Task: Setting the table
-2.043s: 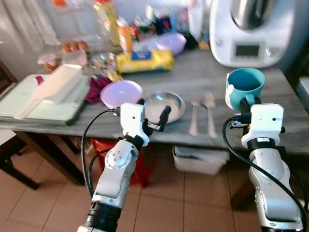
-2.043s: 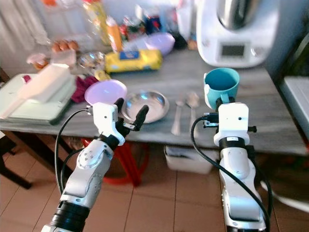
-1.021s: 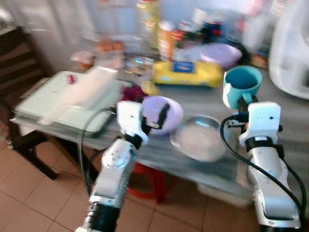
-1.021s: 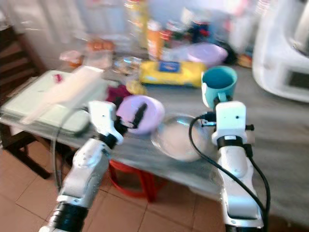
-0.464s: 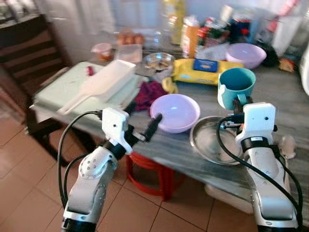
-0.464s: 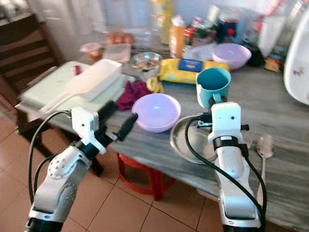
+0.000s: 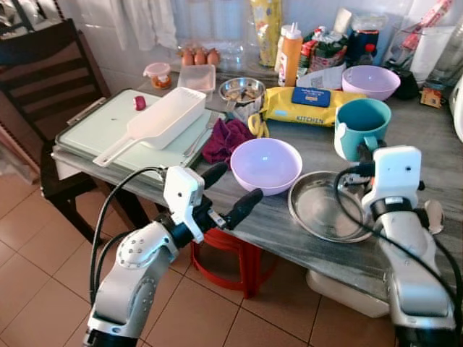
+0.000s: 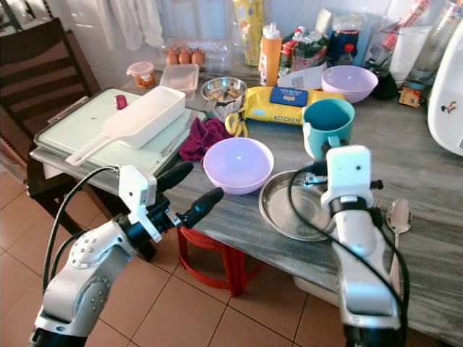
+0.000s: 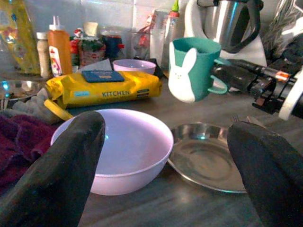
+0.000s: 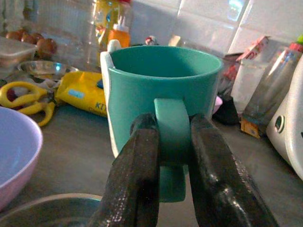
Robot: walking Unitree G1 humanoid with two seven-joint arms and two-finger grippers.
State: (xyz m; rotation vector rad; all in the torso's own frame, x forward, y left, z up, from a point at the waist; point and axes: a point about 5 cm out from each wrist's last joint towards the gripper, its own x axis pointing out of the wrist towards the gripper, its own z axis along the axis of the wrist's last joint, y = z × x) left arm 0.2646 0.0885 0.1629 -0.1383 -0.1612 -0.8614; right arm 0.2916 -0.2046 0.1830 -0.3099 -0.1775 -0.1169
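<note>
**Right end effector gripping the teal mug by its handle, left one spread wide before the bowl**

Starting at the left, a pale green tray (image 7: 94, 134) is lying on the grey worktop (image 7: 347, 249) with a white scoop (image 7: 155, 124) resting on it, the scoop's long handle pointing toward the worktop's front left corner. Just beside the tray a dark red cloth (image 7: 226, 139) is bunched up.

The left end effector (image 7: 231, 192) is hovering at the worktop's front edge, its two black fingers spread wide apart and pointing toward the lilac bowl (image 7: 266, 164), touching nothing. The bowl is sitting upright, mouth up, just beside a shallow steel plate (image 7: 322, 210) to its right. Behind them a yellow wipes pack (image 7: 311, 103) is lying with its long side running across the worktop.

Further right, the right end effector (image 10: 168, 156) is clamping its fingers on either side of the handle of the teal mug (image 7: 362, 126). The mug is standing upright, mouth up, handle facing the robot, behind the plate; whether its base is touching the worktop is hard to tell. The wrist housing is hiding the mug's lower front in the head views. A spoon (image 8: 396, 217) is lying at the far right, partly covered by the right arm.
</note>
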